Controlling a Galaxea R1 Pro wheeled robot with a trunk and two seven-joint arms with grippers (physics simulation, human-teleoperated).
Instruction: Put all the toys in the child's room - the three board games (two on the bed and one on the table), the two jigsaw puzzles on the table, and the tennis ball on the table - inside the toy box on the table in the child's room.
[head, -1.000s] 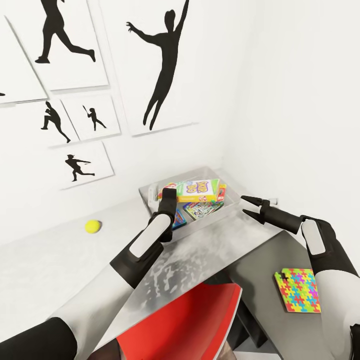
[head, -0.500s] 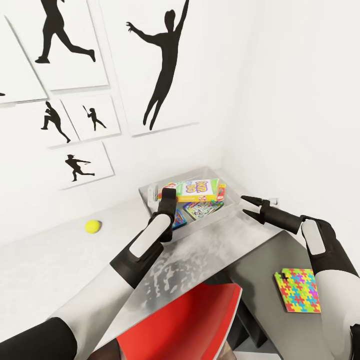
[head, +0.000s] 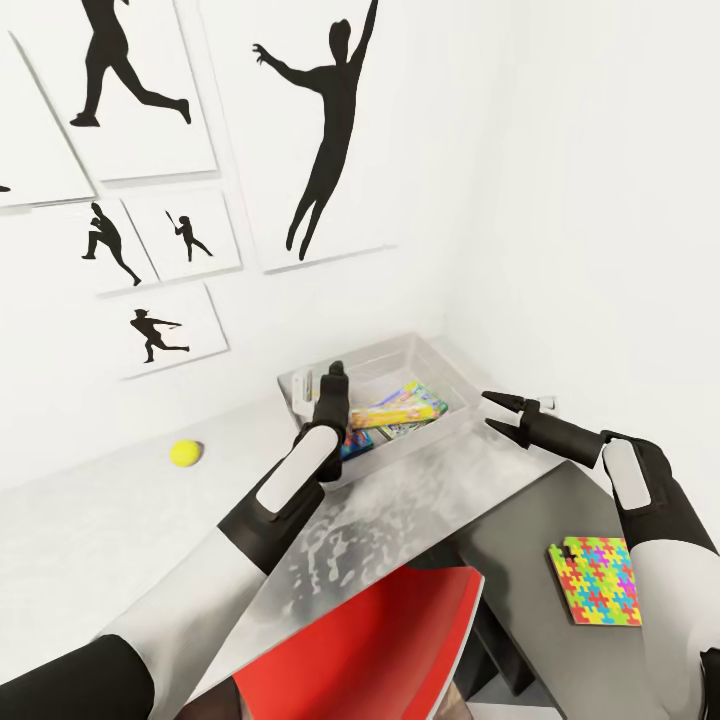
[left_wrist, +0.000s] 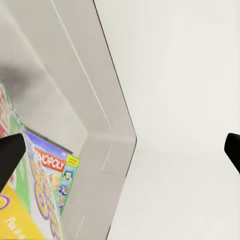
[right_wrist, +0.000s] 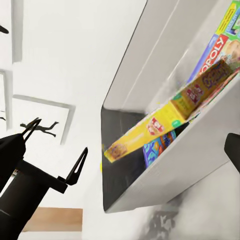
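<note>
The light grey toy box (head: 432, 366) stands on the table (head: 120, 520) near the corner wall. A yellow-green board game (head: 398, 407) lies tilted inside it, over other board games (head: 352, 443); the left wrist view shows a Monopoly cover (left_wrist: 50, 175) against the toy box wall (left_wrist: 75, 100). My left gripper (head: 335, 380) hovers open and empty over the box's left end. My right gripper (head: 500, 413) is open to the right of the box. The tennis ball (head: 185, 453) rests on the table to the left. One jigsaw puzzle (head: 598, 580) lies on the lower dark section.
A red chair (head: 370, 650) sits under the table's front edge, between my arms. Black silhouette pictures (head: 320, 130) hang on the white wall behind the table. The right wall closes the corner just past the box.
The left gripper has opened and let go of the yellow-green board game, which has dropped from above the rim into the toy box and now lies tilted. The right arm has not moved.
</note>
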